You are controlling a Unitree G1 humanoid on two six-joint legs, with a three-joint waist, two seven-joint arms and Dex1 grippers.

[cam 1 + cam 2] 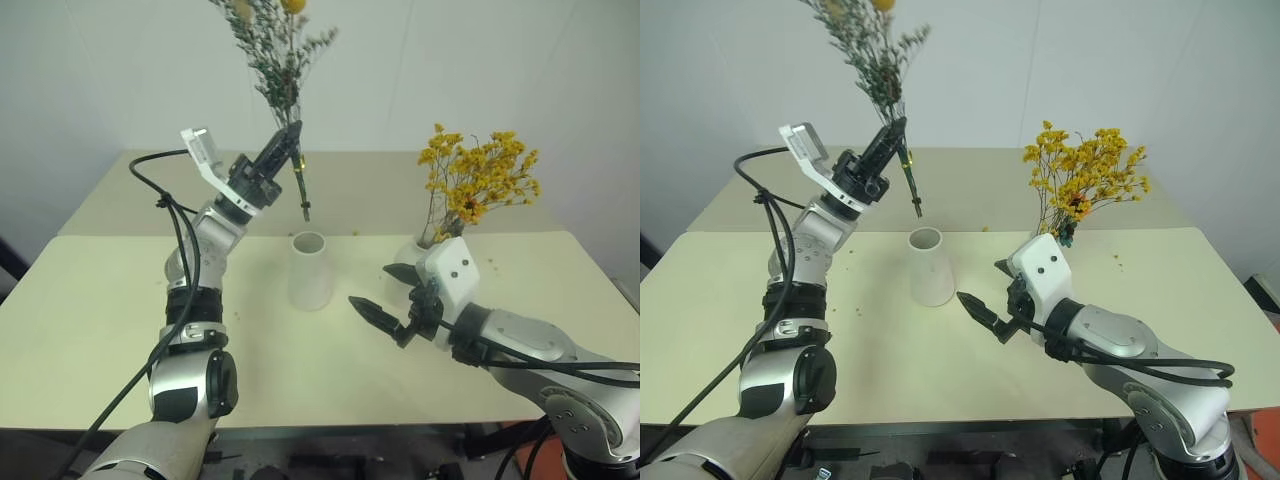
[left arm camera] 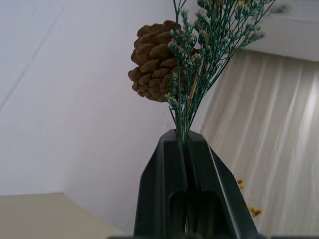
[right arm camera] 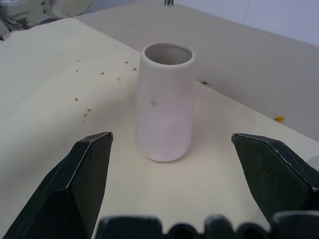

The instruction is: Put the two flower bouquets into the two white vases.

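Two white vases are being counted: a tall cone [image 1: 309,270] and a rounder one [image 1: 410,256]. Two bouquets are being shown, one grey-green [image 1: 272,50], one yellow-orange [image 1: 478,180]. One pine cone [image 2: 154,60] is being seen. Two tables [image 1: 100,300] are being counted.

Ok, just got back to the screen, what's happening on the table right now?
The left gripper is shut on the grey-green bouquet, holding it upright above the empty tall white vase. The right gripper hangs open beside that vase. The yellow bouquet already stands in the round vase.
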